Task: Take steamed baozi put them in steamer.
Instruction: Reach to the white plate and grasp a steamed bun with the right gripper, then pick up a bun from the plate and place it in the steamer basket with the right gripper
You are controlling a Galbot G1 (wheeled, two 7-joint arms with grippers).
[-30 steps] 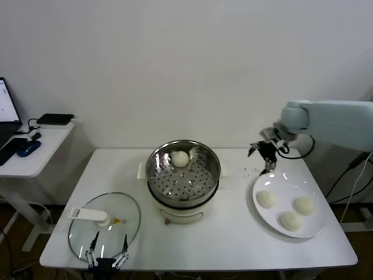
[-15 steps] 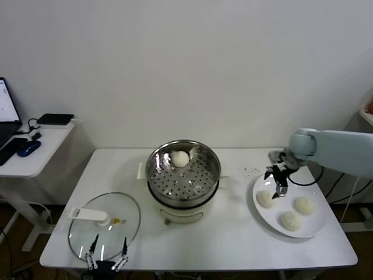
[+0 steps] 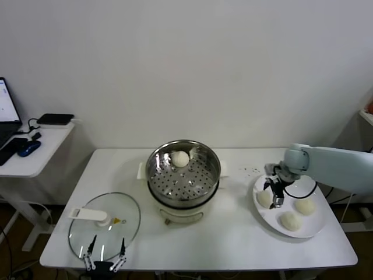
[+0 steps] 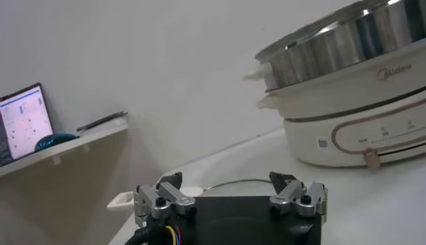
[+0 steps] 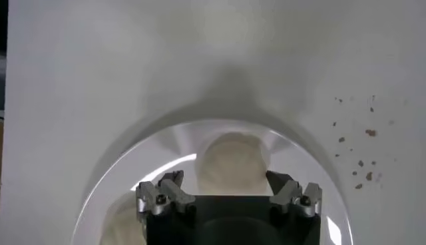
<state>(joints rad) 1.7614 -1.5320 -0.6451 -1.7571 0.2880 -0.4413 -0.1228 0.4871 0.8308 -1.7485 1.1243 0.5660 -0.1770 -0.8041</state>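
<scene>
Descent is what has changed: a second ago the right gripper (image 3: pixel 273 195) hung above the worktop (image 3: pixel 233 233) behind the plate (image 3: pixel 315 224); now it has come down over the plate's near-left bun (image 3: pixel 265 198). In the right wrist view the jaws stand spread, one on each side of that bun (image 5: pixel 229 163), not yet touching it as far as can be seen. The bun sits between them on the plate's inner edge, the side nearest the steamer (image 3: pixel 183 175).

Two more buns (image 3: pixel 304 205) lie on the plate, one toward the right and one (image 3: pixel 289 220) toward the front, close to each other but apart from the targeted one. A fourth bun (image 3: pixel 180 158) already rests on the perforated tray at the back of the steamer, which stands in the middle of the worktop. So one of four looks delivered, and the second pick appears to be starting.

The next move probably calls for a little more lowering and a gentle close, since soft dough could dent or slip.

The left gripper (image 3: pixel 105 261) is parked at the front edge of the worktop, just by the glass lid (image 3: pixel 105 219), its jaws spread and holding nothing.
</scene>
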